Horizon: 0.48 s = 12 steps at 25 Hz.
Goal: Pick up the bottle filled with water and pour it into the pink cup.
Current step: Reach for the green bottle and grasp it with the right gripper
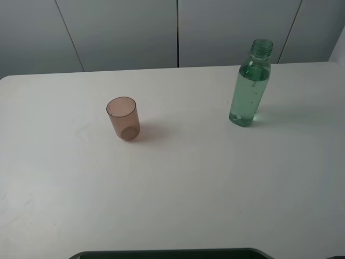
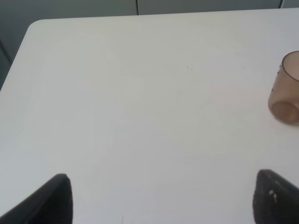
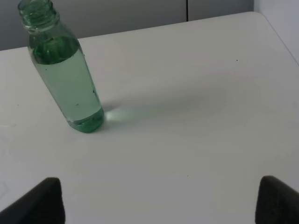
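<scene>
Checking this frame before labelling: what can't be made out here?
Left hand: left wrist view, only two fingertips show; the frame edge cuts the rest.
Right hand: same in the right wrist view.
Pink cup: left wrist view, partly cut by the frame edge.
Dark shape: exterior high view, bottom edge cuts it; unidentifiable.

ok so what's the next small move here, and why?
Probably ease the right gripper toward the bottle, with its fingers wide. The bottle stands upright, capless and nearly full on that arm's side, ungrasped, ahead of the open fingers and off to one side. The pink cup stands upright, well apart from it.
</scene>
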Each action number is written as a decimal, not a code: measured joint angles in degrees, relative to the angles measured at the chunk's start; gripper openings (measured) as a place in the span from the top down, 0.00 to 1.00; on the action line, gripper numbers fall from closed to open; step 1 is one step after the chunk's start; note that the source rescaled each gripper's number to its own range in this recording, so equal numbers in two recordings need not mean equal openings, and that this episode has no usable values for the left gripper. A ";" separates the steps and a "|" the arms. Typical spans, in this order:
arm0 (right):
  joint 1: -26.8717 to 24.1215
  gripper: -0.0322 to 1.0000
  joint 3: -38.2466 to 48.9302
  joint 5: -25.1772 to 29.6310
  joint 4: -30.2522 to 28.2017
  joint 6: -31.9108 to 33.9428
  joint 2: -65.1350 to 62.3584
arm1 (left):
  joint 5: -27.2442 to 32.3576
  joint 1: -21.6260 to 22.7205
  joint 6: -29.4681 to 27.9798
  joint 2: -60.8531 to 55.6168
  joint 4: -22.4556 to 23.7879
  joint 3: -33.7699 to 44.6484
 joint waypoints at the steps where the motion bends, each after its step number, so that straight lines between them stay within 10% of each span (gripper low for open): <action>1: 0.00 0.38 0.00 0.00 0.00 0.00 0.00 | 0.00 0.00 0.00 0.00 0.00 0.00; 12: 0.00 0.26 0.00 0.00 0.00 0.00 0.00 | 0.00 0.00 0.00 0.00 0.00 0.00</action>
